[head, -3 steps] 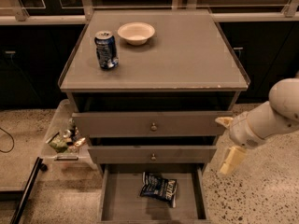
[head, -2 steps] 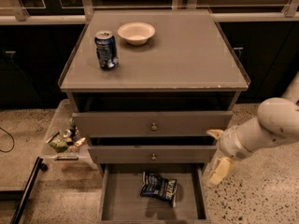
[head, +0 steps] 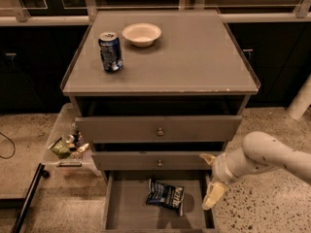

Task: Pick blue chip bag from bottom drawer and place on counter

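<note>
The blue chip bag (head: pixel 166 196) lies flat on the floor of the pulled-out bottom drawer (head: pixel 128 205), right of its middle. The gripper (head: pixel 208 181) hangs at that drawer's right wall, fingers spread wide, holding nothing, near the bag but apart from it.

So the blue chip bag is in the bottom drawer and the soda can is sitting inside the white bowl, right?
Not quite. In the camera view the soda can stands beside the white bowl on the counter, not inside it. The blue chip bag is in the bottom drawer, with the open end effector at that drawer's right side.
</note>
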{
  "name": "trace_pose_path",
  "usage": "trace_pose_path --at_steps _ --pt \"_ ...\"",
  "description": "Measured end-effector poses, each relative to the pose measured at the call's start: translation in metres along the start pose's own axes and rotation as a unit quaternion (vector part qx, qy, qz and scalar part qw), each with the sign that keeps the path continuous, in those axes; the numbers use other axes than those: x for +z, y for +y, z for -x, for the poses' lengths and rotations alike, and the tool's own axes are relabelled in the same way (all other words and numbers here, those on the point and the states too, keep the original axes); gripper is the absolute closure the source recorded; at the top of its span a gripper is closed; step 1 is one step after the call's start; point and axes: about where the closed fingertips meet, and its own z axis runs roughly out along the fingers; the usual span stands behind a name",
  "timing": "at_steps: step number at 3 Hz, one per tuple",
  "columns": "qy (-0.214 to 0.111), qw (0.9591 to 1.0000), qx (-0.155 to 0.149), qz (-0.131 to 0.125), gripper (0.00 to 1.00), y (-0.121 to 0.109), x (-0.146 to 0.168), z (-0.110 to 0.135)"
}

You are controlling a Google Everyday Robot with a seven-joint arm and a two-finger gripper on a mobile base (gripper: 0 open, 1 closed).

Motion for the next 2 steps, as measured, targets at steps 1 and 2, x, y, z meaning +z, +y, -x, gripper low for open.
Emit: trace_pose_path --at_steps 1,2 --pt "-0.025 0.9995 -0.003 -0.019 0.00 -0.0228 0.0709 -0.0433" --pt "-0.027 0.9993 -0.002 -0.025 0.00 -0.0217 0.0751 -0.0429"
